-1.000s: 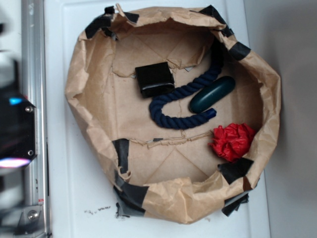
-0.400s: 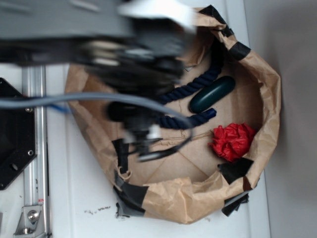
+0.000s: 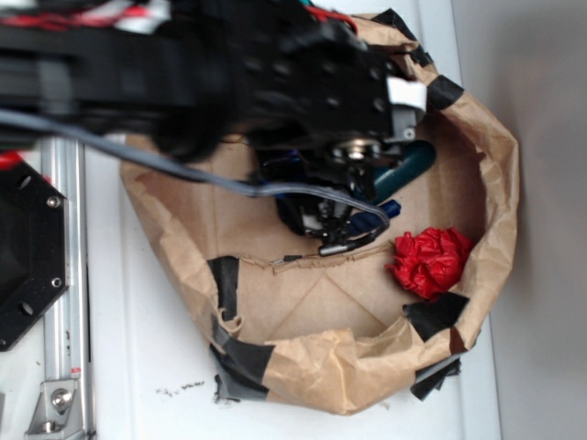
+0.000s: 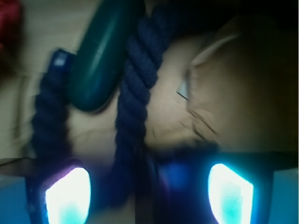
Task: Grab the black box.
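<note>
In the exterior view the black arm covers the spot where the black box lay, so the box is hidden there. My gripper (image 3: pixel 316 206) hangs under the arm inside the brown paper bag (image 3: pixel 495 183). In the wrist view my gripper (image 4: pixel 149 189) is open, with its two glowing pads (image 4: pixel 67 196) wide apart. A blurred, dark glossy shape (image 4: pixel 180 179) sits low between them, right of centre; it looks like the black box. The navy rope (image 4: pixel 135 84) runs down towards the left pad.
The dark green oval case (image 3: pixel 408 170) (image 4: pixel 100 56) lies beyond the rope. A red crumpled ball (image 3: pixel 431 261) rests by the bag's right wall. Black tape patches (image 3: pixel 227 280) mark the bag's rim. A metal rail (image 3: pixel 64 275) runs along the left.
The arm has swung in from the left and moved right over the bag. It now covers the black box and most of the rope, which lay in plain sight before.
</note>
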Controlling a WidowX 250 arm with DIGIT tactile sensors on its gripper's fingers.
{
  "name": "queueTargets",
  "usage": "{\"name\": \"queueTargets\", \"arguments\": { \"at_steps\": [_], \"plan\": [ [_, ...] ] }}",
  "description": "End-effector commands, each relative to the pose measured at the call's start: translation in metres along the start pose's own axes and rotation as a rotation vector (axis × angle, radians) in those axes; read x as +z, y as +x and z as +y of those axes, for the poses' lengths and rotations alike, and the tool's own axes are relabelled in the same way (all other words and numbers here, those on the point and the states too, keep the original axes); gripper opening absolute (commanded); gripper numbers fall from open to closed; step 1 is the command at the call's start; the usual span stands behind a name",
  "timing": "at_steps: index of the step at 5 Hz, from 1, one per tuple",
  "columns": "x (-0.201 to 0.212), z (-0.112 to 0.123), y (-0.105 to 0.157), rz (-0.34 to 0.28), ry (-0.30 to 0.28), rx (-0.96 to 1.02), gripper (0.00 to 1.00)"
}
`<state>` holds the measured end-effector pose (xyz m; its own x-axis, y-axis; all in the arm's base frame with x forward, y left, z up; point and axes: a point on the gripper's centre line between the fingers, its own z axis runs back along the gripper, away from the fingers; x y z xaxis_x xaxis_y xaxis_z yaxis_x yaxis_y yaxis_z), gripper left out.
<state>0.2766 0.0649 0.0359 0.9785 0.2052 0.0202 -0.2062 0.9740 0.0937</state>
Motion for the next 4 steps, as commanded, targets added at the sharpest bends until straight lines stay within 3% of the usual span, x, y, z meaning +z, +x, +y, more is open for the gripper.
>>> {"name": "queueTargets", "arguments": {
  "at_steps": [1,2,4],
  "plan": [
    [0.001,0.012,-0.021,-0.075,-0.01,-0.001,1.0],
    [0.021,0.027,-0.042,-0.116,-0.058,0.016,1.0],
    [0.018,0.04,-0.047,-0.086,-0.033,0.033,1.0]
  ]
}}
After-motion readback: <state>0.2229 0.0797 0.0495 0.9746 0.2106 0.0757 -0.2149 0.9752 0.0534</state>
